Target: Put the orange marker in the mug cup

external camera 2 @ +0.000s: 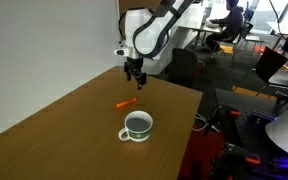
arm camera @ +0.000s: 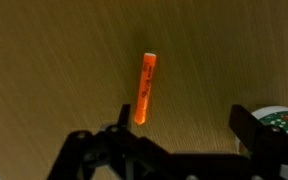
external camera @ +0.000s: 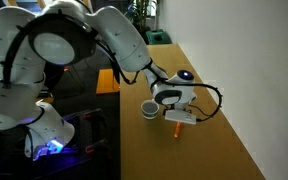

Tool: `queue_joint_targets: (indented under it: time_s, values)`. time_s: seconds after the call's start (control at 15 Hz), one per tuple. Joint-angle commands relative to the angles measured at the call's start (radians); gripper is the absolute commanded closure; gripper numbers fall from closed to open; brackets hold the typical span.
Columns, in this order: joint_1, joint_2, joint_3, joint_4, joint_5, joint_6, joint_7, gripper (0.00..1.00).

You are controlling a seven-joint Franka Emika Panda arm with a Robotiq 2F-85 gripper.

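Open-plan office, possibly lab. Evidence: long wooden desk [external camera 2: 54,135], black swivel chairs [external camera 2: 271,62], seated person [external camera 2: 231,14] at background workstations, blue-lit equipment [external camera: 52,147].

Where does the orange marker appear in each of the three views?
In an exterior view: the orange marker lies right of centre, right of the mug cup.
In an exterior view: the marker near centre, above the cup.
Wrist view: the marker at centre, running top to bottom.
Shared landmark: the mug cup.
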Motion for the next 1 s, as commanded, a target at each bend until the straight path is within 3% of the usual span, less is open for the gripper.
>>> queue_joint_targets:
  time_s: [0.0, 0.93]
  values:
    - [-0.048, 0.105, 0.047, 0.133, 0.013, -0.047, -0.085, 0.0]
    - [-0.039, 0.31, 0.058, 0.367, 0.009, -0.197, -0.117, 0.0]
